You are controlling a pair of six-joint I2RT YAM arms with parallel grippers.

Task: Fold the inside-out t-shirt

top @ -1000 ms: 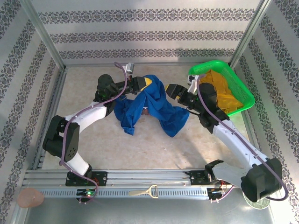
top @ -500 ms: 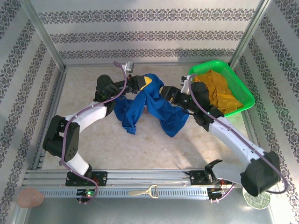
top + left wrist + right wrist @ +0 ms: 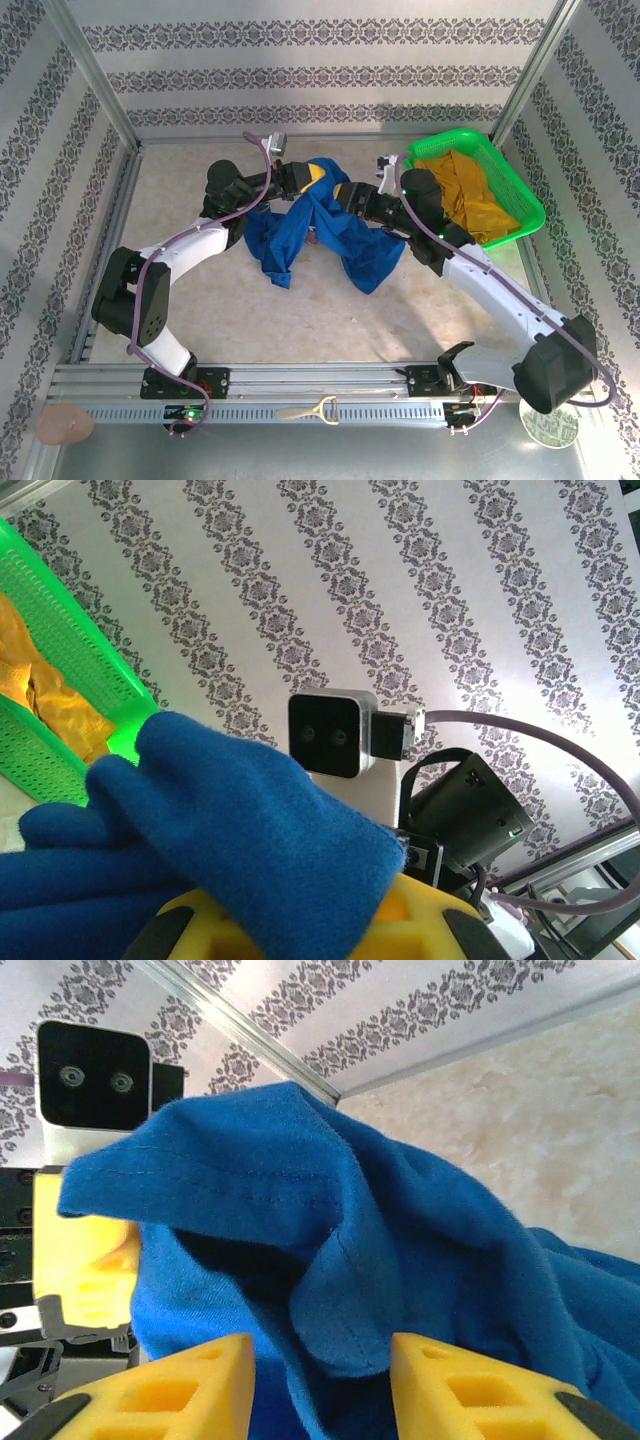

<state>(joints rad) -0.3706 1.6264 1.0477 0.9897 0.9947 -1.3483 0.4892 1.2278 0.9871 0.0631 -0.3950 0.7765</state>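
The inside-out t-shirt (image 3: 322, 232) is a royal-blue bunch in the middle of the table, its top edge lifted. My left gripper (image 3: 316, 178) is shut on that raised edge; in the left wrist view the blue cloth (image 3: 230, 850) lies pinched between the yellow fingers (image 3: 445, 925). My right gripper (image 3: 346, 198) is pushed against the shirt's right side. In the right wrist view its yellow fingertips (image 3: 215, 1360) stand apart, with a hanging fold of the shirt (image 3: 350, 1300) in the gap. My right gripper (image 3: 322, 1348) is open.
A green basket (image 3: 516, 188) with a mustard-yellow garment (image 3: 470, 200) stands at the back right, just behind the right arm. Metal frame posts and patterned walls close in the table on three sides. A rail (image 3: 300, 385) runs along the near edge.
My right gripper has moved left, from beside the basket up to the shirt, and its jaws have narrowed around a fold. The left gripper and the raised cloth stayed put.
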